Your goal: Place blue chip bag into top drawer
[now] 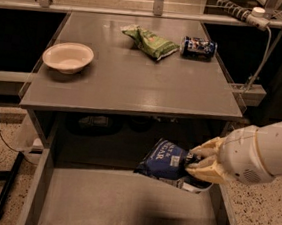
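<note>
I have the tool (195, 161) clenched on the blue chip bag (162, 159), held low over the back right of the open top drawer (106, 204), so releasing should drop it inside.

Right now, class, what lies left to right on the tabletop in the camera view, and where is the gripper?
Bowl, green chip bag, blue soda can; gripper at lower right, jaws shut on blue chip bag over top drawer.
</note>
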### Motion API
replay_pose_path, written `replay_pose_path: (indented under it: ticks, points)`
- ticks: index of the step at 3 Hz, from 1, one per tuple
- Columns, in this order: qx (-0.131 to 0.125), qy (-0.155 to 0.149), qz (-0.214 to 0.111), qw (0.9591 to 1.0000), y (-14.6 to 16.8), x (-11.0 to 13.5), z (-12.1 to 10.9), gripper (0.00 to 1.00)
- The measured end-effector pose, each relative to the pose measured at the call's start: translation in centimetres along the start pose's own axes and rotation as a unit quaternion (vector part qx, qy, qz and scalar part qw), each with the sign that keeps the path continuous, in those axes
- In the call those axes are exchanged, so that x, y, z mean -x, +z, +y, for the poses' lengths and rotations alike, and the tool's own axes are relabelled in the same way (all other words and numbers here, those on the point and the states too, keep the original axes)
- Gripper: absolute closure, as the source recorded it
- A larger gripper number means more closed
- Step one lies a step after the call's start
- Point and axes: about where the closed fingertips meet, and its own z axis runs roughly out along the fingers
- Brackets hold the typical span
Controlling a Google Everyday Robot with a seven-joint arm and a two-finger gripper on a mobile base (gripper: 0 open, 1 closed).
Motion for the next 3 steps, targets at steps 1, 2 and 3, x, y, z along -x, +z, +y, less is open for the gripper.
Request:
replay_pose_path:
  ticks: [1, 2, 3]
  points:
    - [0.004, 0.028, -0.004, 0.9996, 4.6, -2.9, 0.3, 1.0]
    - [-0.007, 0.041, -0.012, 0.9991, 8.7, -5.0, -0.5, 1.0]
    - [-0.023, 0.035, -0.02, 0.9989, 11.4, -5.5, -1.6, 1.0]
